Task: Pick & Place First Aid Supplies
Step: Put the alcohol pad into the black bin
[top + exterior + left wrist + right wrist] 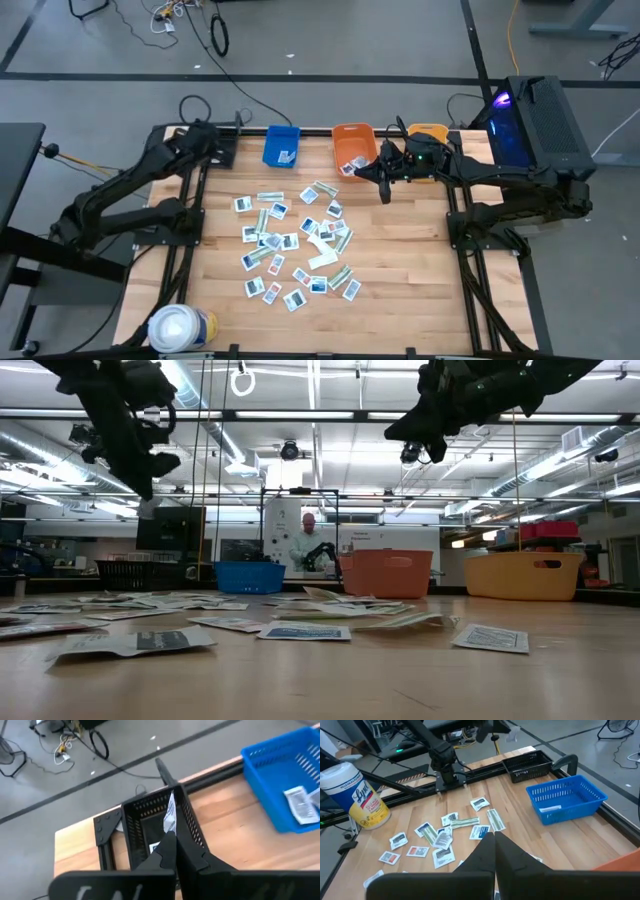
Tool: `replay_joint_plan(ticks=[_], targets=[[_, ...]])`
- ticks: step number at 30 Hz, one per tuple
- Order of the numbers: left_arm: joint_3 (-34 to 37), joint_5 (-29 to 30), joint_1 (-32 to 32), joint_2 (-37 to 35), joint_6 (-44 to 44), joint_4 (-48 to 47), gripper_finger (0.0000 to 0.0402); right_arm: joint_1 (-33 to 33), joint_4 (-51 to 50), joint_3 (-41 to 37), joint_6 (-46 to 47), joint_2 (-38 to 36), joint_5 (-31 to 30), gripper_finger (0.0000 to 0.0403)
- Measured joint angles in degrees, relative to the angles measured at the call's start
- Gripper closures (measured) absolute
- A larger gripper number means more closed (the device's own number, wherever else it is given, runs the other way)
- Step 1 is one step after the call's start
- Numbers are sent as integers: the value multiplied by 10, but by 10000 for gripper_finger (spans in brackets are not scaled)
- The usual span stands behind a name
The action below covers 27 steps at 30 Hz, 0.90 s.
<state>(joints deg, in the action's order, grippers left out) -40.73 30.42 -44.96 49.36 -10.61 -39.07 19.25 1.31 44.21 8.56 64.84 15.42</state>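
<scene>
A blue script brand name reading "Lysol" is showing on the yellow-and-white label of the large white cylindrical wipes canister [351,790] standing on the bench. The print on the small flat packets [438,840] is staying too small to read.

smooth wood table [400,290], plastic mesh bins [282,146], glossy packets [318,286]

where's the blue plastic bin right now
In the high view the blue plastic bin sits at the table's far edge, left of centre, with the orange plastic bin to its right and a few small white packets inside it.
</scene>
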Motion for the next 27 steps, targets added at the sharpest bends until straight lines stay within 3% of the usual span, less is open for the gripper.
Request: replay_joint_plan(ticks=[19, 27], targets=[[0, 18, -2, 175, 38, 13, 401, 0, 0, 0, 15, 0, 0, 403], [0, 33, -3, 209, 34, 13, 401, 0, 0, 0, 15, 0, 0, 403]])
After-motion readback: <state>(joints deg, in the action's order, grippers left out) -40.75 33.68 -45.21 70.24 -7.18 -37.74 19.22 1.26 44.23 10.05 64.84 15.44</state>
